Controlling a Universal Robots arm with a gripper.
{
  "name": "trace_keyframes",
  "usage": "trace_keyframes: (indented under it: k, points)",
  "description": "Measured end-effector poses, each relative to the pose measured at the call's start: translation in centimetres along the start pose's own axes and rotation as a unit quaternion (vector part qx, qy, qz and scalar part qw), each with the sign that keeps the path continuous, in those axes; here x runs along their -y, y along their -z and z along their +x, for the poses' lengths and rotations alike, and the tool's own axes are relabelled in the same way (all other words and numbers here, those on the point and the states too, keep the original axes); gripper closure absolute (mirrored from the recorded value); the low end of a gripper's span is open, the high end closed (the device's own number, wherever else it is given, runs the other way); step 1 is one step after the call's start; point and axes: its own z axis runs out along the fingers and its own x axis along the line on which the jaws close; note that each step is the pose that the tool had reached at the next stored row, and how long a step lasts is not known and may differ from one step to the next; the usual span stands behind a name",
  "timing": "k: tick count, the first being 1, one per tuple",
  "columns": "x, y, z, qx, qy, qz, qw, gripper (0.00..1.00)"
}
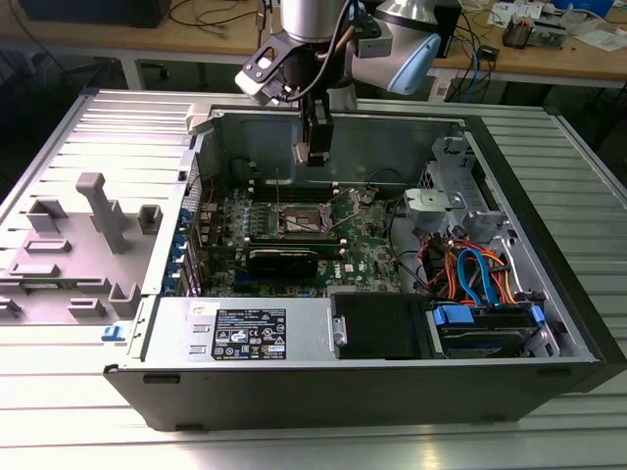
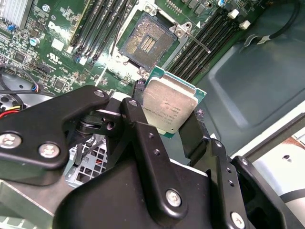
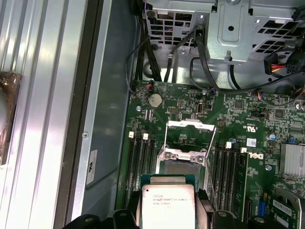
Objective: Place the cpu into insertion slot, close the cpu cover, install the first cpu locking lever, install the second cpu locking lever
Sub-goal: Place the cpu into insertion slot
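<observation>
Your gripper's [image 2: 167, 110] two black matte metal fingers [image 2: 143, 138] are clenched on opposite edges of the cpu [image 2: 169, 107], a small flat square chip with a dull silver-grey metal top on a green base. You are holding it in the air, clear of the insertion slot [image 2: 145, 43] and not touching it. The slot is a square socket with a dark centre of fine gold contacts and a shiny metal rim, and the contacts lie exposed. In the first wrist view the cpu [image 3: 167, 204] hides the near side of the insertion slot [image 3: 183, 167], and the picture's edge cuts off the chip's lower edge. Past the slot the cpu cover [image 3: 190, 125], a thin shiny metal frame with a square window, stands swung up and open. A thin wire locking lever [image 3: 210, 148] is raised beside it. Long black memory slots [image 3: 140, 162] run along both sides of the socket. All this lies in the open dark computer case [image 1: 343, 392], which holds the green circuit board [image 1: 372, 245], a grey perforated drive cage [image 1: 446, 206], orange and blue cables [image 1: 480, 269] and a silver labelled box [image 1: 245, 333]. In the exterior view your gripper [image 1: 313, 149] hangs above the board, and you cannot make out the chip there
</observation>
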Motion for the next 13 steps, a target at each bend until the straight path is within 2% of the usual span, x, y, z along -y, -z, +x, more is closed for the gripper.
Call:
trace_keyframes:
  k: [13]
  points:
    - [0.02, -0.25, -0.03, -0.0022, 0.0, 0.0004, 1.0, 0.46]
